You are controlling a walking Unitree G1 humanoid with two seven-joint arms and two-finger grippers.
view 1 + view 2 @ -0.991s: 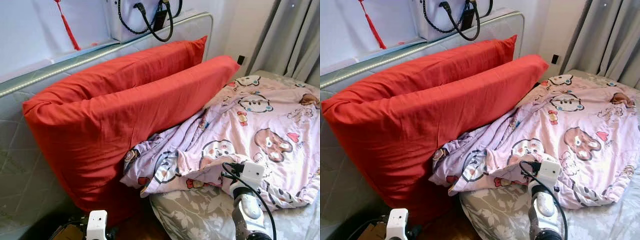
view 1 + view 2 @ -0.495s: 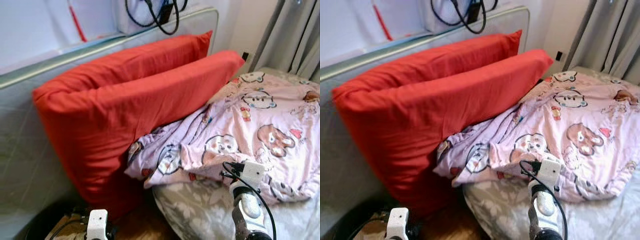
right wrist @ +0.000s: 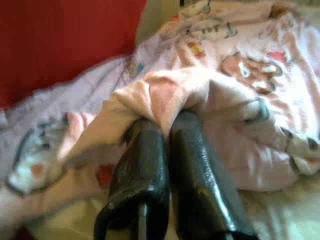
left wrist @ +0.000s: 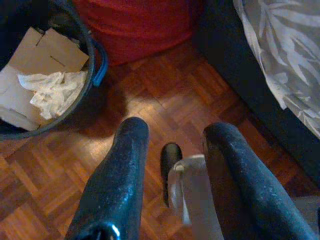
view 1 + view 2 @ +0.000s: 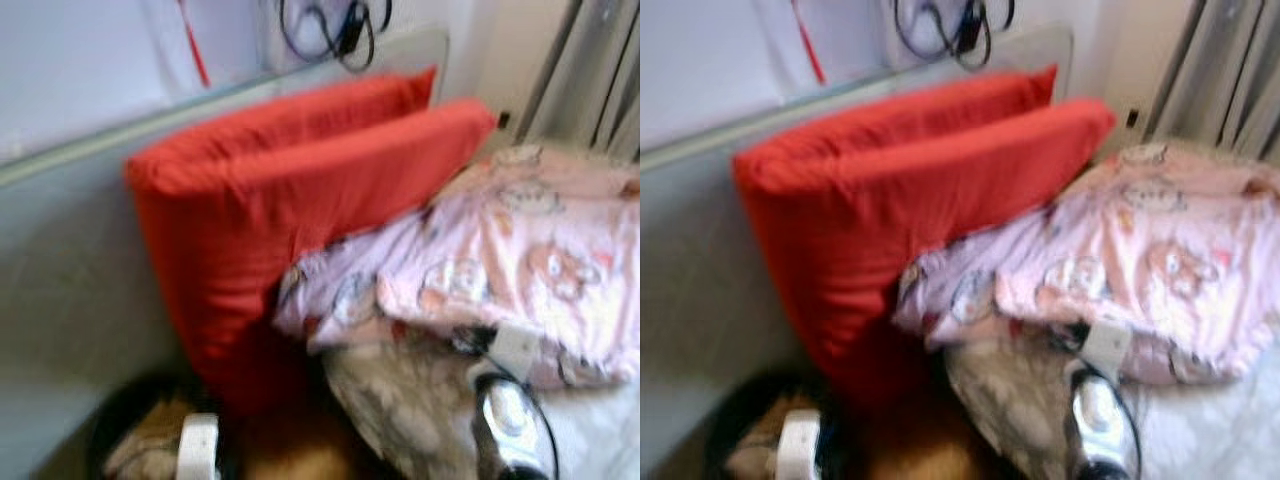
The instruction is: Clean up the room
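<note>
Between its clenched fingers, the right gripper [image 3: 165,135] pinched the pink blanket [image 3: 240,90]; pulling smoothly would avoid slipping.

The bed [image 5: 400,400], in a grey leaf-patterned sheet, carries a rumpled pink cartoon-print blanket [image 5: 520,270], and one large folded red cushion stands on the floor beside the bed against an upright grey mattress [image 5: 70,260]. On the parquet floor [image 4: 165,100] near the bed stands a black bin [image 4: 55,117] holding cardboard and crumpled paper.
</note>
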